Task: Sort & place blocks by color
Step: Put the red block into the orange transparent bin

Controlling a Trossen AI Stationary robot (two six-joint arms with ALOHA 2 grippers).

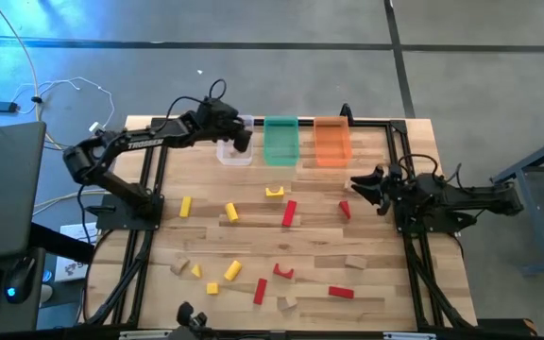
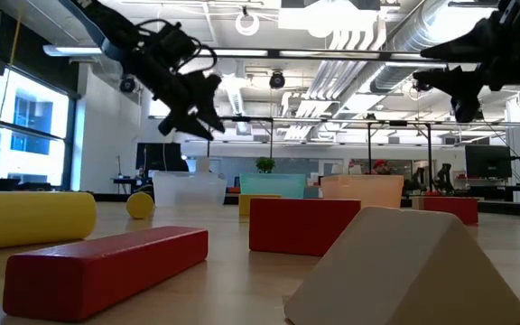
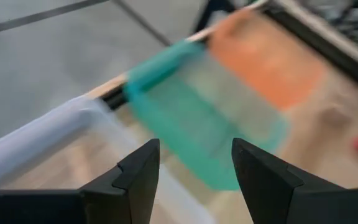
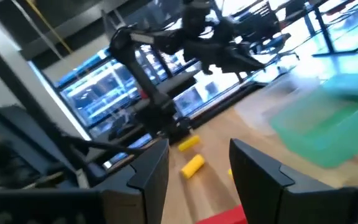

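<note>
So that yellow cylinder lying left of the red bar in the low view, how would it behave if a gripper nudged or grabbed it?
The yellow cylinder lies on its curved side on the table, so a sideways nudge would probably roll it. It looks like solid painted wood, so likely stiff and fairly light. Its smooth rounded surface may slip between flat fingers unless gripped squarely.

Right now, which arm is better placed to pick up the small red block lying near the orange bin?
Probably the right. The right gripper is open and empty, close beside the small red block. The left gripper, also open and empty, hovers over the clear bin, farther away.
</note>
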